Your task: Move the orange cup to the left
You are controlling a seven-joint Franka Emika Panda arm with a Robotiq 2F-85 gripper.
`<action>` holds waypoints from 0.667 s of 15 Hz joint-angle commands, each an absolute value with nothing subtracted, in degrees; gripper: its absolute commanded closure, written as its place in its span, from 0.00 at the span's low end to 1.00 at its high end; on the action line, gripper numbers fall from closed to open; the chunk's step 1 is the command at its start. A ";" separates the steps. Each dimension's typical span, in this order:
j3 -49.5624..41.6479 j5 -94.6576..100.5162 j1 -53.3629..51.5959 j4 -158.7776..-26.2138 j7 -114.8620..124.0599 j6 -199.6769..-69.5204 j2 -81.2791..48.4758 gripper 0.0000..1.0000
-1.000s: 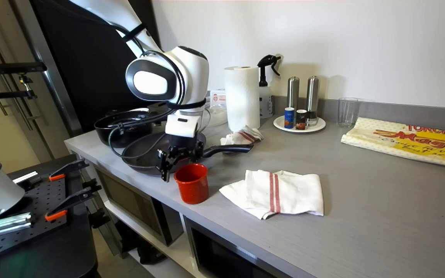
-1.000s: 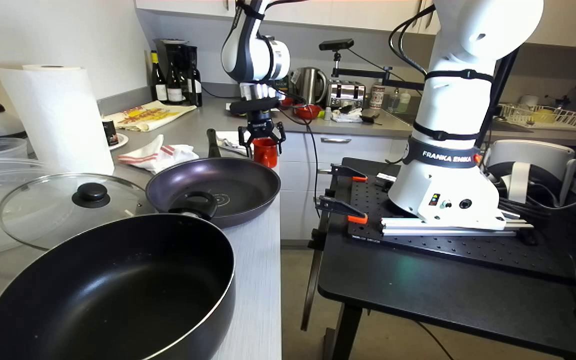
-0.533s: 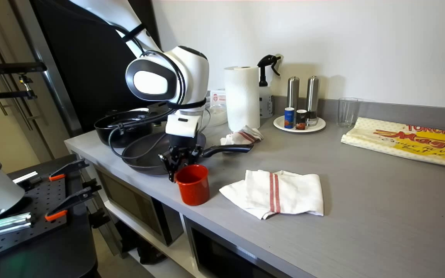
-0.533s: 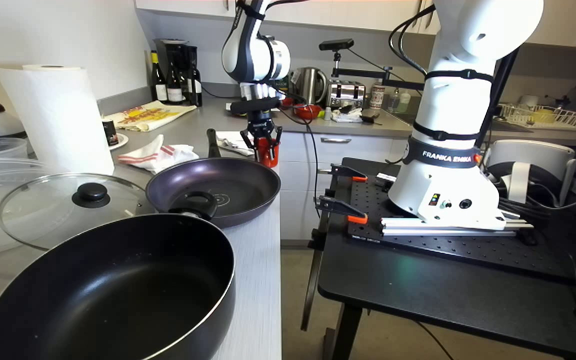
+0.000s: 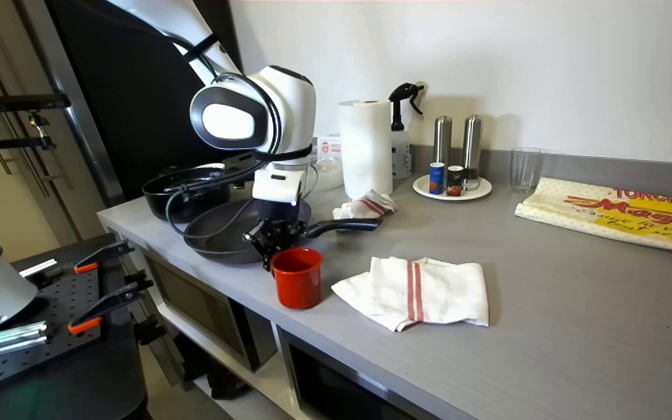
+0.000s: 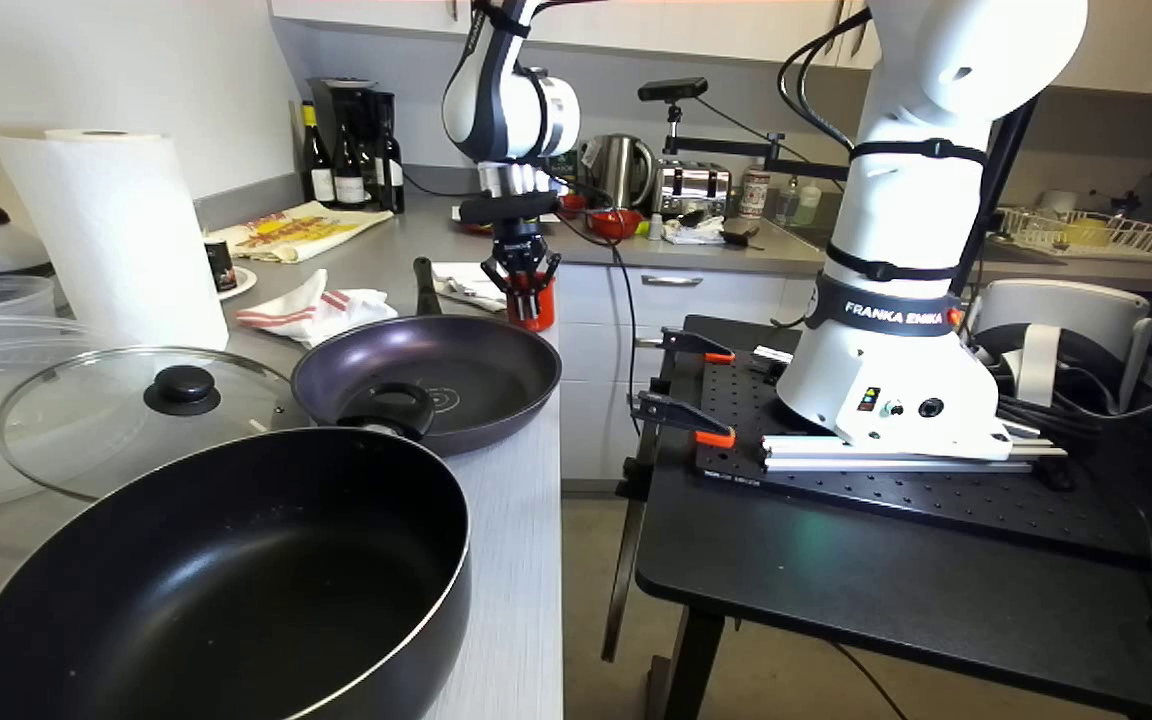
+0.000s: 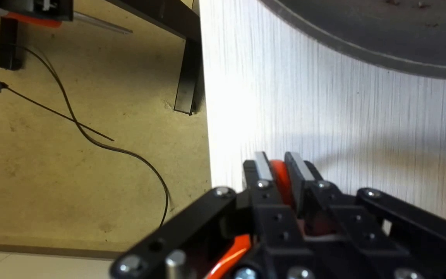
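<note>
The orange cup [image 5: 298,286], red-orange and upright, is at the counter's front edge in an exterior view, just past the dark frying pan [image 5: 225,228]. My gripper [image 5: 269,261] reaches it from the pan's side. Seen by the wrist camera, a red-orange strip of the cup [image 7: 283,181], seemingly its handle, lies between the narrowed fingers of my gripper [image 7: 278,164], so it is shut on the cup. Most of the cup is hidden there behind the fingers. Whether its base touches the counter I cannot tell. An exterior view shows the cup [image 6: 545,304] partly behind the fingers.
The pan's handle [image 5: 345,226] points toward the wall near the cup. A folded striped towel [image 5: 429,291] lies beside the cup. A black pot [image 6: 236,580] stands beyond the pan. The counter drops off to the floor [image 7: 110,174] close to the gripper.
The jaws have gone from wide apart to shut on the cup. The cup has shifted slightly away from the pan, and the wrist has stayed at about the same height.
</note>
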State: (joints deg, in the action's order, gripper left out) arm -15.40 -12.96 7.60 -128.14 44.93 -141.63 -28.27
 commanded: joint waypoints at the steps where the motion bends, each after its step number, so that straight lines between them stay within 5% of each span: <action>1: -16.15 -11.10 6.38 -129.00 45.54 -143.26 -27.99 0.96; 10: -18.08 -7.96 2.94 -134.19 46.75 -149.48 -23.40 0.96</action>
State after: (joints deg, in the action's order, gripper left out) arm -16.59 -10.46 4.87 -130.40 45.09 -146.82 -27.20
